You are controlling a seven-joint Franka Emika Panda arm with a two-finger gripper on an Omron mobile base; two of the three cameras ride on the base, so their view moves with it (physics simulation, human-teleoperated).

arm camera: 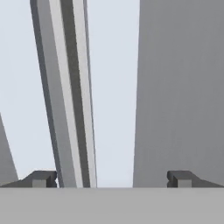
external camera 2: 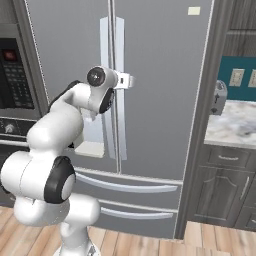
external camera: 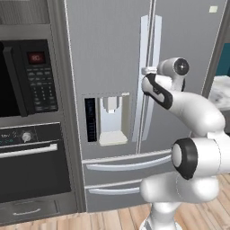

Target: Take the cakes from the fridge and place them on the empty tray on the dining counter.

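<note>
The fridge (external camera: 108,54) is a tall grey steel French-door unit, and both its doors are shut. The cakes are hidden behind those doors. The tray and the dining counter are out of view. My gripper (external camera: 146,70) is at mid height, right at the two long vertical handles (external camera: 144,40) where the doors meet. In the right base view, the gripper (external camera 2: 127,80) points at the same handles (external camera 2: 120,45). In the hand view, the fingertips (arm camera: 43,178) stand far apart with a handle bar (arm camera: 70,87) rising between them. The gripper (arm camera: 112,179) is open and grips nothing.
A black built-in microwave (external camera: 27,76) and oven (external camera: 31,161) stand left of the fridge. The water dispenser (external camera: 110,119) is in the left door, with two drawers (external camera: 126,166) below. To the right is a marble-topped cabinet (external camera 2: 232,125) with a toaster (external camera 2: 218,97).
</note>
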